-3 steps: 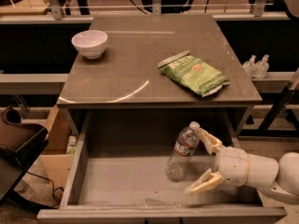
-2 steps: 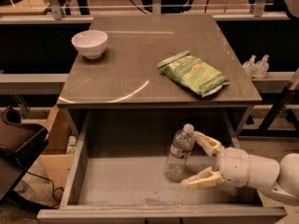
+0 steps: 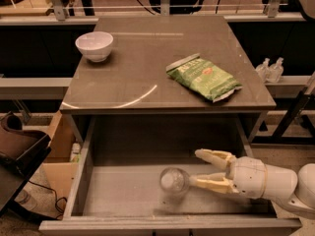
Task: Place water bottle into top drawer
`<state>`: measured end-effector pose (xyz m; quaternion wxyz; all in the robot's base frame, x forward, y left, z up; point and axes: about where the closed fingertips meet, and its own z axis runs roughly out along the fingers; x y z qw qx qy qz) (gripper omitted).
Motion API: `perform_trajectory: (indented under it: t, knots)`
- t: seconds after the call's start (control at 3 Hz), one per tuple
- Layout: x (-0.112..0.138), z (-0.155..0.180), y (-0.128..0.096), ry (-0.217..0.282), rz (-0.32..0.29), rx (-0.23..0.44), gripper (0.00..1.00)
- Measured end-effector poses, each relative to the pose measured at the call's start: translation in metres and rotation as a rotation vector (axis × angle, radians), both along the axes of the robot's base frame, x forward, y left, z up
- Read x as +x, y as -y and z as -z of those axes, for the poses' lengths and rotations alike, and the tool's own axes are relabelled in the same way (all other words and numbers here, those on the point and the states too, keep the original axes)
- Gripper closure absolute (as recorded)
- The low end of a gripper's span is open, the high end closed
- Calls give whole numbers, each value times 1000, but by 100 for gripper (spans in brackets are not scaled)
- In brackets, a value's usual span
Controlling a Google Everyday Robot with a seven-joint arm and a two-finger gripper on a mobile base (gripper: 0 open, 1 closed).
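The top drawer (image 3: pixel 123 195) stands pulled open below the grey table top. The water bottle (image 3: pixel 172 181) is inside it, at the middle front of the drawer floor. It is tipped over, so I see it end-on as a clear round shape. My gripper (image 3: pixel 195 167) reaches into the drawer from the right, just right of the bottle, with its two cream fingers spread apart. The lower finger (image 3: pixel 209 183) is next to the bottle and may touch it. The upper finger (image 3: pixel 214 156) is clear of it. Nothing is between the fingers.
On the table top (image 3: pixel 147 77) sit a white bowl (image 3: pixel 94 45) at the back left and a green chip bag (image 3: pixel 203 76) at the right. Two small bottles (image 3: pixel 269 70) stand on a shelf to the right. A cardboard box (image 3: pixel 55 151) and a dark chair (image 3: pixel 19 151) are at the left.
The bottle stood upright between my fingers before. Now it is out of the grasp and tipped over on the drawer floor, a little further left. The fingers remain spread.
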<state>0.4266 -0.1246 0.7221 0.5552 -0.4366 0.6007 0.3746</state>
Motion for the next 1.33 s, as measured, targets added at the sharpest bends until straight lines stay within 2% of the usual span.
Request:
perform_trajectory:
  t: [0.33, 0.67, 1.0, 1.33]
  knots:
    - [-1, 0, 2, -1, 5, -1, 28]
    - [-3, 1, 4, -1, 10, -1, 6]
    - [-3, 1, 6, -2, 13, -2, 0]
    - [-4, 1, 6, -2, 13, -2, 0]
